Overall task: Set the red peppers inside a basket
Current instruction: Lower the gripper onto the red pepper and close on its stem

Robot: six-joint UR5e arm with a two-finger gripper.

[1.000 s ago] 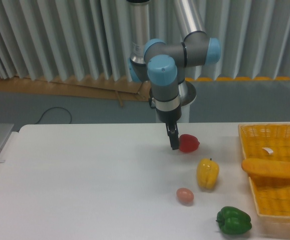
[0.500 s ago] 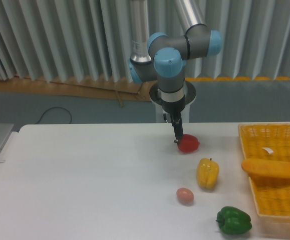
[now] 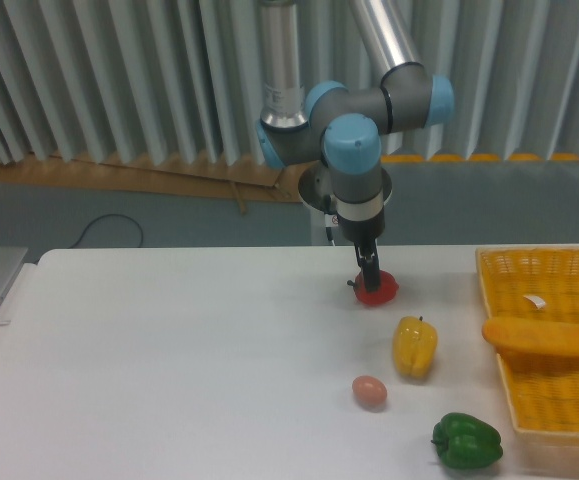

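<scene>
Gripper [image 3: 370, 282] points straight down at frame centre-right, its tip in front of the red pepper [image 3: 379, 290] on the white table [image 3: 169, 370]; can't tell whether the fingers are spread or closed on it. Basket [image 3: 529, 262] sits at the right edge, well apart from the pepper, with a long orange item [image 3: 544, 337] lying in it. Yellow pepper [image 3: 414, 346], egg [image 3: 369, 391] and green pepper [image 3: 466, 441] trail toward lower right.
</scene>
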